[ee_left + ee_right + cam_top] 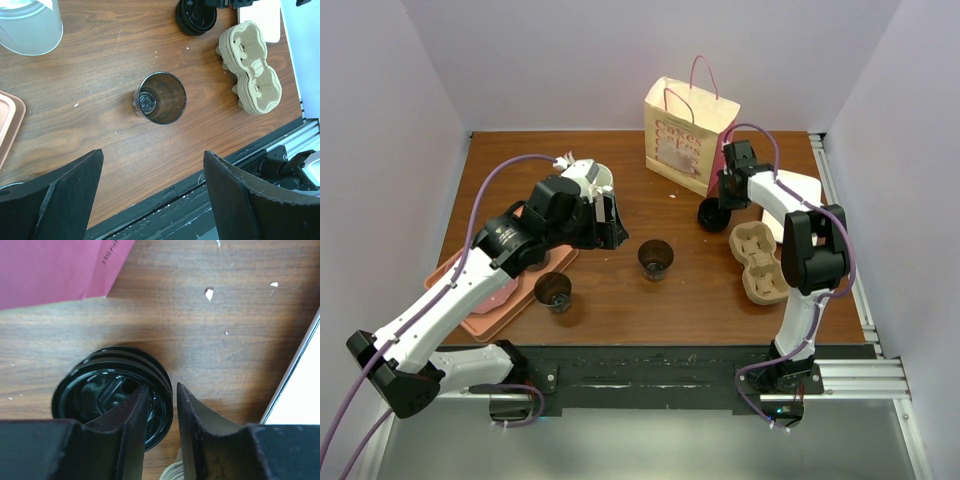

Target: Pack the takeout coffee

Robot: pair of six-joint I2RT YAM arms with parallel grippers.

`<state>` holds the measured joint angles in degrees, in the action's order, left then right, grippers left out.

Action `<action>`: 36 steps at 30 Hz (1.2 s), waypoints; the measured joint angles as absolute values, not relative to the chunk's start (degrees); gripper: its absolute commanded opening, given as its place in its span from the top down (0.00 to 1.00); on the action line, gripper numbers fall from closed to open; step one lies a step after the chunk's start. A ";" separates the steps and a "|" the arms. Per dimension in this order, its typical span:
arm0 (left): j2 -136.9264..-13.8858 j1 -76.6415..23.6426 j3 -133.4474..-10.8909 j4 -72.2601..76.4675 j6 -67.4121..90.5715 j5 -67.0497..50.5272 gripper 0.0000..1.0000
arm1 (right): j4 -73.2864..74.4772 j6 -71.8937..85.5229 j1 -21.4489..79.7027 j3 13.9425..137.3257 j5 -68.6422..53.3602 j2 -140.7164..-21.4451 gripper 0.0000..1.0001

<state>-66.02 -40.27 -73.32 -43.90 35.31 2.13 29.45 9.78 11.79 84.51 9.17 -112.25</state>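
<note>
Rt wrist only: right end effector (161, 392) astride black lids' (95, 390) rim.

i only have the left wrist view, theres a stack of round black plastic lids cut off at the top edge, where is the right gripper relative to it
Observer: In the right wrist view, the right gripper straddles the rim of the stack of round black plastic lids. One finger is inside the top lid and the other is outside it, with a narrow gap between them.
Operator: ok and whats beyond that stack, my view ends there
Observer: In the top view, a cream paper bag with pink handles stands upright, close beyond the stack, near the far edge of the table.
</note>
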 measured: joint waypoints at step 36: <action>-61.91 -40.27 -72.07 -43.38 35.38 1.17 0.15 | 30.11 8.86 11.18 81.93 5.41 -104.62 0.69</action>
<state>-61.91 -40.27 -72.07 -43.38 35.38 1.17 30.11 8.86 11.18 81.93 5.41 -104.62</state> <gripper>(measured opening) 0.850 0.299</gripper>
